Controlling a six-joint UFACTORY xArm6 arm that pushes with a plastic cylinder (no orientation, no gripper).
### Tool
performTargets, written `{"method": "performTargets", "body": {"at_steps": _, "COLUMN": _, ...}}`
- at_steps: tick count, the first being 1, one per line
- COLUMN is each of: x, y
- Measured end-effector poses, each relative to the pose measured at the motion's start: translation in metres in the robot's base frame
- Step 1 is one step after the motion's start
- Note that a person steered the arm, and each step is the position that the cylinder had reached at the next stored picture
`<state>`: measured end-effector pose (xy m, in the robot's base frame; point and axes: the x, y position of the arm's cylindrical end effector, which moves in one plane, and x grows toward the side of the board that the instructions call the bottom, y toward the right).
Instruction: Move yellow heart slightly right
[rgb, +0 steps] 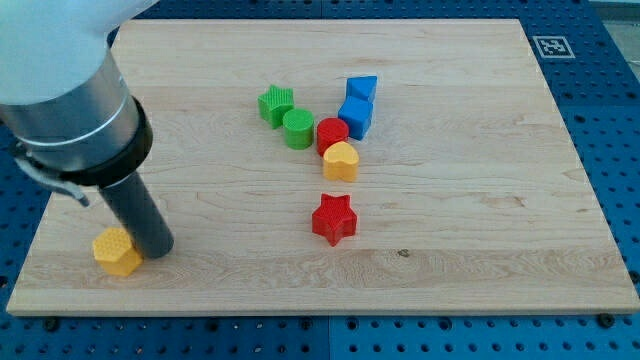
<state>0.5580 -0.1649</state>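
The yellow heart lies near the board's middle, touching the red cylinder just above it. My tip rests on the board at the view's lower left, far to the left of the heart. It stands right beside a yellow hexagon block, on that block's right side.
A green star and green cylinder sit left of the red cylinder. Two blue blocks sit at its upper right. A red star lies below the heart. The wooden board lies on a blue pegboard.
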Motion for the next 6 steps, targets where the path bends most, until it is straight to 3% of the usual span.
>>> {"method": "performTargets", "body": {"at_steps": 2, "x": -0.074, "y": 0.08}}
{"method": "performTargets", "body": {"at_steps": 3, "x": -0.074, "y": 0.081}}
{"method": "performTargets", "body": {"at_steps": 6, "x": -0.054, "y": 0.192}}
